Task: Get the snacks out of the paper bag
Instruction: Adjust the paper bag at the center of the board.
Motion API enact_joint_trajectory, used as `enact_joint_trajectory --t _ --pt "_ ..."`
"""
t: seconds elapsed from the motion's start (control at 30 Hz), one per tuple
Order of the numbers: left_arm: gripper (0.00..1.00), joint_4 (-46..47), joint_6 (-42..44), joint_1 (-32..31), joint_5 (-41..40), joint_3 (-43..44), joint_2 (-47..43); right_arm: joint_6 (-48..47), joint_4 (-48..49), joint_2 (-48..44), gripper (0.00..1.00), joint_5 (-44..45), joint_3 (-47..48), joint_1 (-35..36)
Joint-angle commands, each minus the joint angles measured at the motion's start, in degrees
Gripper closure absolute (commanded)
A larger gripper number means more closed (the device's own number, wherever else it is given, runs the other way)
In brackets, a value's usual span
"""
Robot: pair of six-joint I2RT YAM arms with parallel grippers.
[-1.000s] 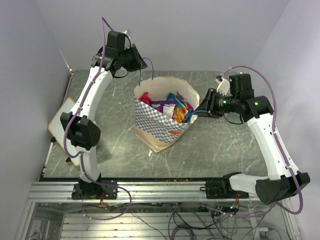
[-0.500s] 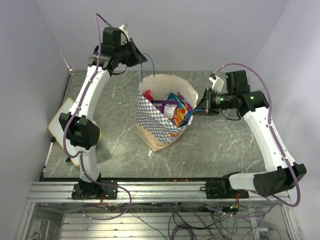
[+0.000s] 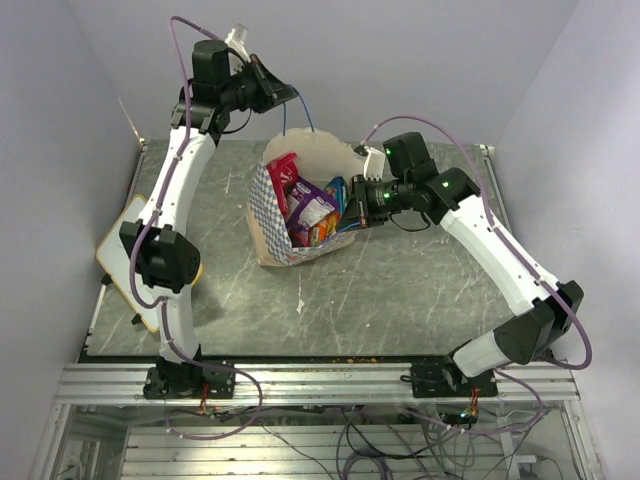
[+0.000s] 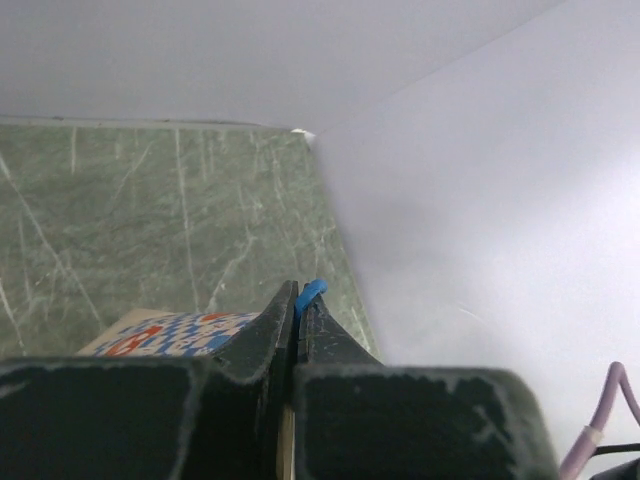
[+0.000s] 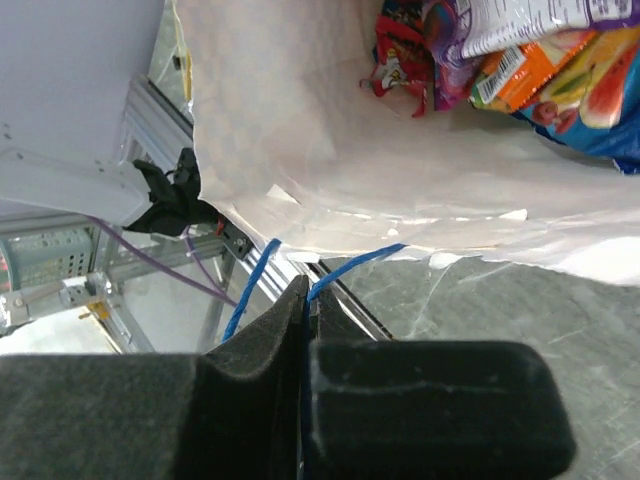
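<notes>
**Paper bag and contents.** The paper bag [image 3: 263, 215] sits on the green, white-veined table [image 3: 430, 290], toward the far edge, leaning with its mouth wide. Its paper is cream-tan, matte and creased. A blue-and-white checkered band wraps the outer wall, and the inside is plain cream. The snacks [image 3: 308, 205] lie inside in a loose heap. They are glossy, crinkled foil packets, flat and roughly rectangular, in red-magenta, purple-white, orange and blue. Thin blue cord loops rise from two opposite rims.

**Surroundings.** A yellow-framed whiteboard [image 3: 122, 245] lies at the table's left edge, partly hidden by the left arm. An aluminium rail [image 3: 320, 383] with loose cables runs along the near edge. Pale walls enclose the table on three sides.

**Grippers.** The left gripper [image 3: 290, 96] hangs above the bag's far rim, its jaws pressed together on the far cord handle [image 4: 311, 291], which is taut. The right gripper [image 3: 347, 218] is at the bag's right rim, its jaws closed on the right cord handle [image 5: 352, 262]. In the right wrist view the snacks sit beyond the rim, near the fingers but apart from them.
</notes>
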Motion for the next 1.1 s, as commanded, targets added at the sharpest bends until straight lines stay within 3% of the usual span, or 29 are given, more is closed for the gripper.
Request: enact_joint_trajectory --t 0.0,0.23,0.37,0.57,0.73,0.9,1.07 --pt "0.93 16.71 -4.77 0.92 4.5 -2.37 -7.4 0.08 3.15 -1.03 1.0 1.43 0.21 -0.08" --pt "0.93 17.51 -4.64 0.84 6.41 -19.19 -17.75 -0.01 2.24 -4.59 1.0 0.8 -7.82 1.01" --pt "0.93 15.27 -3.28 0.86 6.1 -22.32 -21.43 -0.38 0.87 -7.1 0.99 1.49 -10.89 1.34" --pt "0.93 21.76 -8.6 0.84 7.57 -29.07 -25.37 1.61 0.06 -9.58 0.93 6.62 -11.48 1.52" --pt "0.93 21.02 -8.69 0.84 7.72 -30.8 -26.76 1.04 -3.9 -7.72 0.78 17.5 -3.01 1.44" --pt "0.93 19.43 -8.19 0.84 7.52 -31.31 -27.78 -6.25 -11.58 0.03 0.59 29.68 14.11 1.43" --pt "0.93 18.84 -8.6 0.84 7.68 -30.3 -27.51 -10.59 -13.89 9.86 0.43 28.42 28.73 1.69"
